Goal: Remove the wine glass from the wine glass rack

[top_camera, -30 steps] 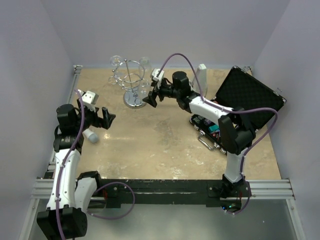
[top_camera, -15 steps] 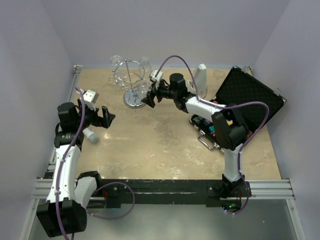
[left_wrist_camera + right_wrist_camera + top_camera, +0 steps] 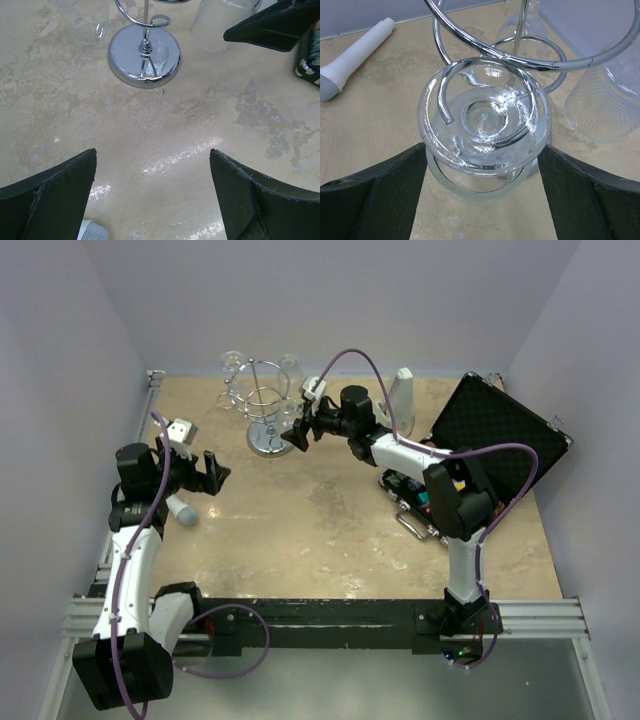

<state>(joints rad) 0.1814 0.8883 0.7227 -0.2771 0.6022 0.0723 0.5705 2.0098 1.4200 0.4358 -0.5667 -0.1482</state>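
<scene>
The chrome wine glass rack [image 3: 264, 400] stands at the back of the table on its round disc base [image 3: 144, 53]. Clear wine glasses hang upside down from its curled arms. In the right wrist view one wine glass [image 3: 485, 120] hangs by its foot in a curled arm [image 3: 470, 70], seen from above. My right gripper [image 3: 481, 148] is open with a finger on each side of that glass, apart from it; it also shows in the top view [image 3: 299, 434]. My left gripper [image 3: 212, 474] is open and empty, raised over the table to the left of the rack.
Another hanging glass [image 3: 607, 100] is to the right of the held-around one. A white microphone [image 3: 182, 510] lies by the left arm. A grey-white metronome [image 3: 402, 390] and an open black case [image 3: 495, 435] stand at the back right.
My right gripper has moved a little left and back, closer to the rack, and now has the hanging glass between its fingers. The left arm has hardly moved.
</scene>
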